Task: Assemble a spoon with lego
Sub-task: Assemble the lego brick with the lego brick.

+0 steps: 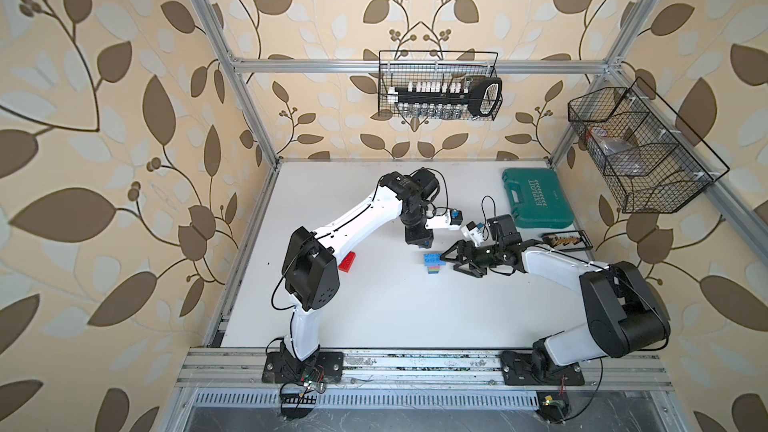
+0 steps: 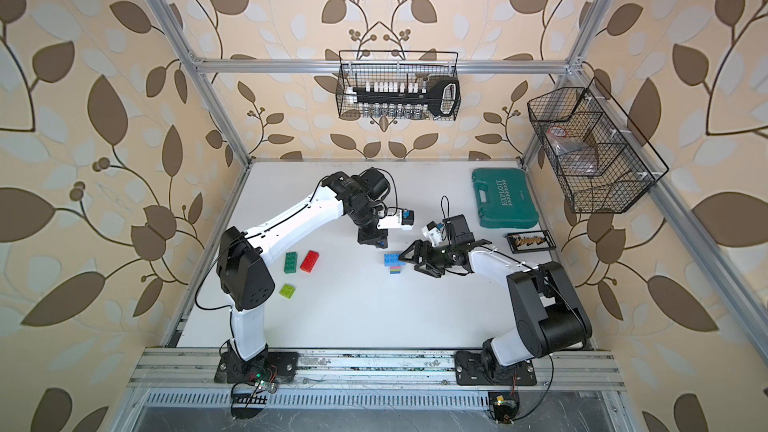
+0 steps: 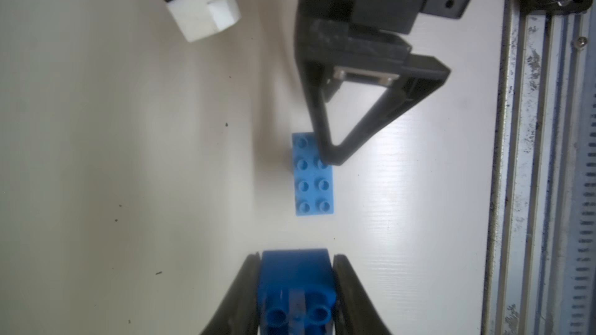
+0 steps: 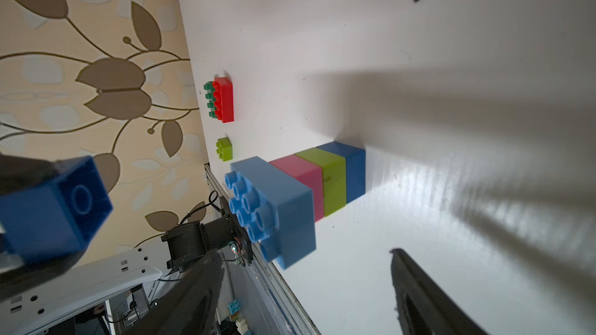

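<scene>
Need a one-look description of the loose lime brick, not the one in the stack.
On the white table, look beside the left arm's black elbow, where three loose bricks lie. The lime brick sits nearest the front rail, apart from the red brick and dark green brick; it is short and squarish, they are long.

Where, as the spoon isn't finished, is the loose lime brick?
In a top view the lime brick lies on the table's left side by the left arm's elbow, nearer the robot than the dark green brick and red brick.
</scene>
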`<state>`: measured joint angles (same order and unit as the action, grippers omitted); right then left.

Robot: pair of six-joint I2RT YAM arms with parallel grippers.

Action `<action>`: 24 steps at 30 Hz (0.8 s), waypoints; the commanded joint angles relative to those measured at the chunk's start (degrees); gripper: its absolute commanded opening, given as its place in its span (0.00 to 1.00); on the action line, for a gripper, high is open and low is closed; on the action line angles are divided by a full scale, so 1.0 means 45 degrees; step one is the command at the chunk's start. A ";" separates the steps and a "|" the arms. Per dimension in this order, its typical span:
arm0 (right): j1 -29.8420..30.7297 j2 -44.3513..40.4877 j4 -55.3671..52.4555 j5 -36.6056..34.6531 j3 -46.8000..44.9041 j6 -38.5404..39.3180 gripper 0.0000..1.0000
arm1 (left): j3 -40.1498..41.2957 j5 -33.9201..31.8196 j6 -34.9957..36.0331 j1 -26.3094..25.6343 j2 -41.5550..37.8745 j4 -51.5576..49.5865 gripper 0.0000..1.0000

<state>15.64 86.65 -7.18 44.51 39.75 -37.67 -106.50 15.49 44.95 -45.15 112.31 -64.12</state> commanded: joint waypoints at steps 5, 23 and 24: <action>0.0025 0.0642 0.0684 0.0430 0.0151 -0.0184 0.80 | -0.0562 0.0816 0.0243 -0.0376 0.0636 -0.0708 0.08; 0.0113 0.1444 0.1930 0.1012 0.0052 -0.0672 0.74 | -0.0302 0.0505 0.0304 -0.0436 0.1121 -0.0497 0.08; 0.0117 0.1503 0.1946 0.1002 0.0043 -0.0672 0.74 | -0.0315 0.0507 0.0280 -0.0436 0.1154 -0.0479 0.08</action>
<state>15.75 92.47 0.67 48.12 39.75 -40.47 -106.63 16.86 45.12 -46.61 116.92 -65.47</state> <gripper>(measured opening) 0.744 0.338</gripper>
